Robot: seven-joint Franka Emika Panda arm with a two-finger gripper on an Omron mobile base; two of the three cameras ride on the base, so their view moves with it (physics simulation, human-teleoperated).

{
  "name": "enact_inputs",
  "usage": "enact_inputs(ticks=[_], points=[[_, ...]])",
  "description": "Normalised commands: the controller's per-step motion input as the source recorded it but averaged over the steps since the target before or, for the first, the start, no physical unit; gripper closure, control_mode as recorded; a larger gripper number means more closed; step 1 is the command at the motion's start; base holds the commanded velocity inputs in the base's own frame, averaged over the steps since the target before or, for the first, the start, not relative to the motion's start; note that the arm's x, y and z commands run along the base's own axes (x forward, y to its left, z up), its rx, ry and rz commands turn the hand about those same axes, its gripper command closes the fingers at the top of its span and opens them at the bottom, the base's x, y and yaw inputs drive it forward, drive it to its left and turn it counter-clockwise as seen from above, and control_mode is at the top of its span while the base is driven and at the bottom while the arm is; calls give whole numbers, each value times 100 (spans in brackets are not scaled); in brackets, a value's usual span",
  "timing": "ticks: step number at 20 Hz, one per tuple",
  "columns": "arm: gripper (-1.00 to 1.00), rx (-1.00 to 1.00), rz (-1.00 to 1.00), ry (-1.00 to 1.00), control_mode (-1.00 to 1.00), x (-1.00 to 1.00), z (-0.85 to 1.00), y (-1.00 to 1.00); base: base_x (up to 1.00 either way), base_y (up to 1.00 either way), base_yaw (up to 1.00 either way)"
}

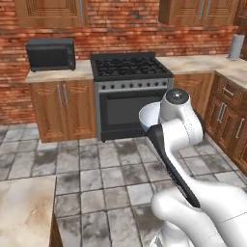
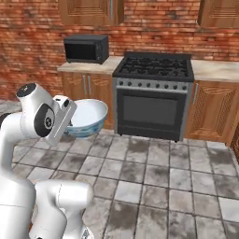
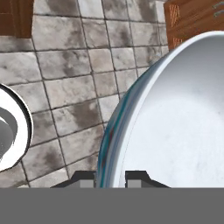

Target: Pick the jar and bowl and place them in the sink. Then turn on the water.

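Carrying the bowl (image 2: 87,117) aloft: the gripper (image 3: 116,178) is pinched on its rim, one finger tip either side of the wall, seen close in the hand view. Bowl hangs over the tiled floor (image 2: 154,177), in front of the stove (image 2: 151,95) and off to its microwave side, clear of any worktop. In the left base view the bowl (image 1: 148,117) peeks out from behind the arm, again in front of the stove's oven door.

Progress, as a judgement: bowl is picked but not yet placed. Sink, jar and faucet are not in sight from here, so whether the jar is already in the basin cannot be told. Left to do at least: bring the bowl to the sink, release it, turn on the water.

Writing: none readable. Microwave (image 2: 86,48) on the worktop beside the stove bears no legible brand; stove knobs too small to read.
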Motion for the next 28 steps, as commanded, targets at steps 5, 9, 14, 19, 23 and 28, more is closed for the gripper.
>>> enact_inputs(ticks=[5, 9, 14, 19, 23, 28], points=[[100, 0, 0, 0, 100, 0, 0, 0, 17, -33, -52], [100, 0, 0, 0, 100, 0, 0, 0, 19, -28, -52], [100, 0, 0, 0, 100, 0, 0, 0, 17, -25, -53], [100, 0, 0, 0, 100, 0, 0, 0, 16, -22, -54], [100, 0, 0, 0, 100, 0, 0, 0, 14, -18, -54], [100, 0, 0, 0, 100, 0, 0, 0, 17, -10, -53]])
